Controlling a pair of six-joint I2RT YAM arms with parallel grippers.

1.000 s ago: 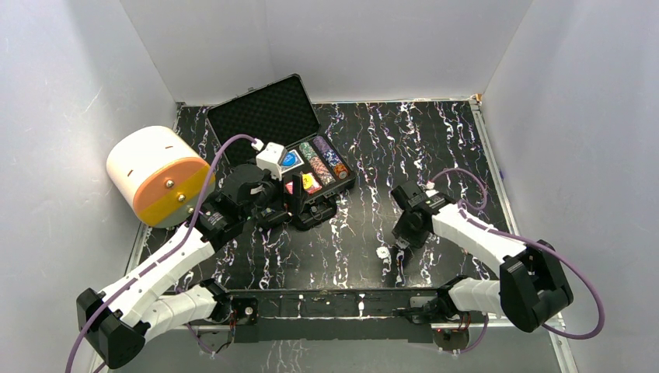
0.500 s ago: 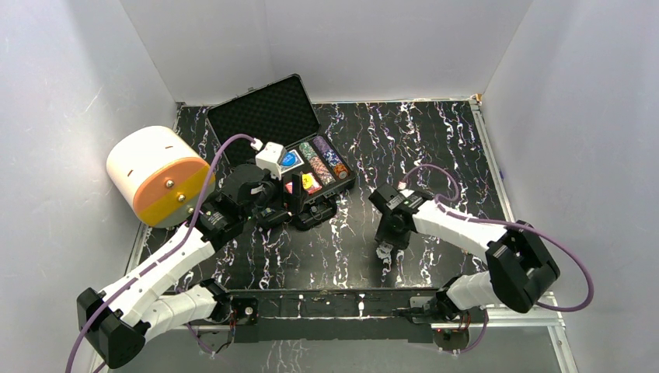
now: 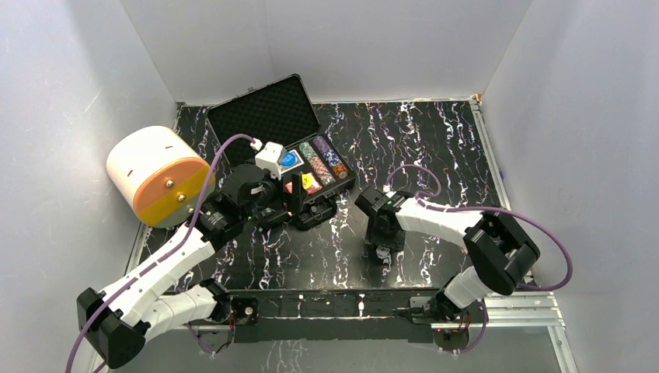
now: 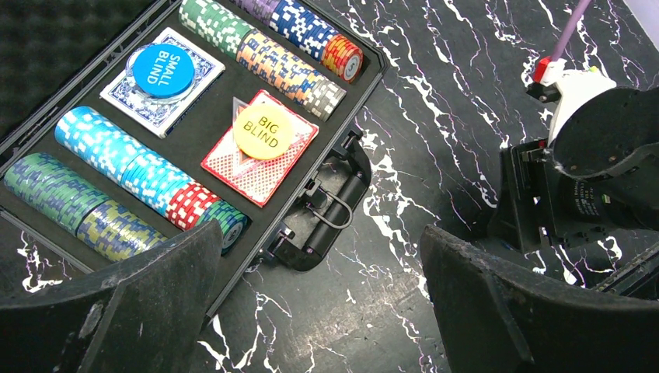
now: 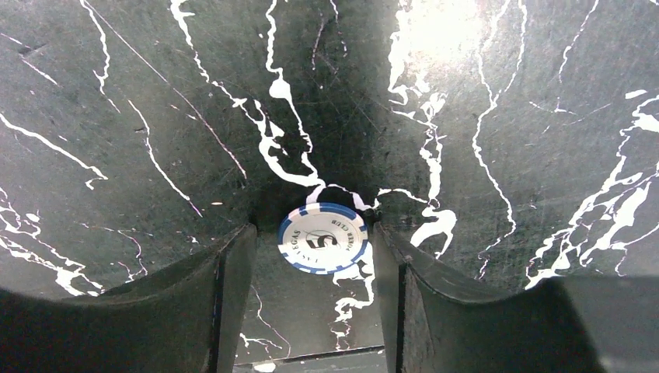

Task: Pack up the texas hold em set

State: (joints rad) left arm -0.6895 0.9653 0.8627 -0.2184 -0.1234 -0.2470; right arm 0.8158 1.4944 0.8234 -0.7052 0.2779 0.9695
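The black case [image 3: 346,186] lies open, its foam lid [image 3: 264,115] tilted back. Rows of coloured poker chips [image 4: 132,167], two card decks, a yellow BIG BLIND button [image 4: 263,132] and a blue SMALL BLIND button [image 4: 162,69] sit in its tray. My left gripper [image 4: 319,245] hangs open just in front of the case handle [image 4: 330,210], holding nothing. A loose white-and-blue chip [image 5: 322,238] lies flat on the table between the fingers of my right gripper [image 5: 313,233]. That gripper is open; the chip's edge is at the right finger and clear of the left one.
A big white-and-orange cylinder [image 3: 155,175] lies on its side at the left, close to my left arm. My right arm's wrist [image 4: 594,148] stands to the right of the case. White walls close in the table on three sides.
My right arm has swung left across the table and come down over the loose chip, and its jaws have widened. The left arm and the case have not moved.
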